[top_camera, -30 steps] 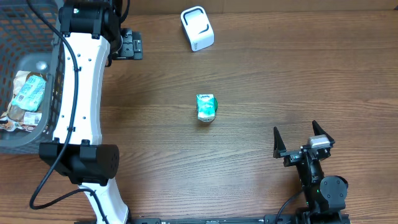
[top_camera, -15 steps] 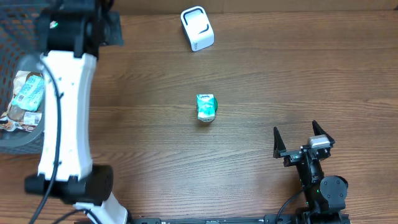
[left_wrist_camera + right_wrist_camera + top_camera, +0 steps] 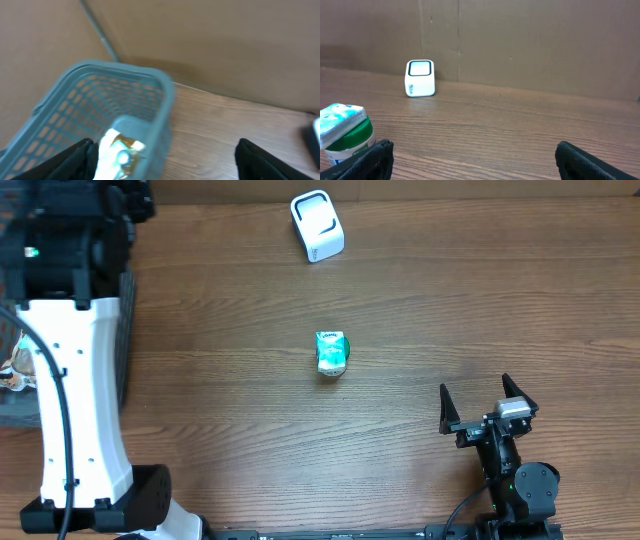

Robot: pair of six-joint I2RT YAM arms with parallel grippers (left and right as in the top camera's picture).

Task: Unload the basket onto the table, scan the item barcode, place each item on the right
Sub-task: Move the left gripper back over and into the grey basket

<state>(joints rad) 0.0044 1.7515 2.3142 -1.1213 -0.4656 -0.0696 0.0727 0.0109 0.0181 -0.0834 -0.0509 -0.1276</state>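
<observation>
Left gripper [image 3: 165,150]: jaws wide and empty, hanging above the grey-blue plastic mesh basket [image 3: 150,95] at the 9 o'clock edge of the tabletop
Right gripper [image 3: 475,387]: jaws wide and empty, sitting near 4 o'clock and pointing toward 12
Item in the open: a small teal-and-white pack lies on top of a green-lidded white jar at the centre of the brown wooden tabletop [image 3: 450,290], well apart from both grippers
Scanner: the white boxy barcode scanner [image 3: 317,225] sits at 12 o'clock from the pack, well apart from it
Basket contents: crinkled foil and printed packets [image 3: 117,150] lie heaped and blurred; I cannot tell one packet from another
Risk, snag: a descent close to the mesh wall could catch a finger on the rim and drag or tip the basket
Risk, bad pick: on heaped, slippery packets the jaws may pinch two at once or only a loose corner, and the packet could drop on the way to 12 o'clock
Risk, failed scan: no barcode shows in any view, so an item may reach the scanner with its code turned away
</observation>
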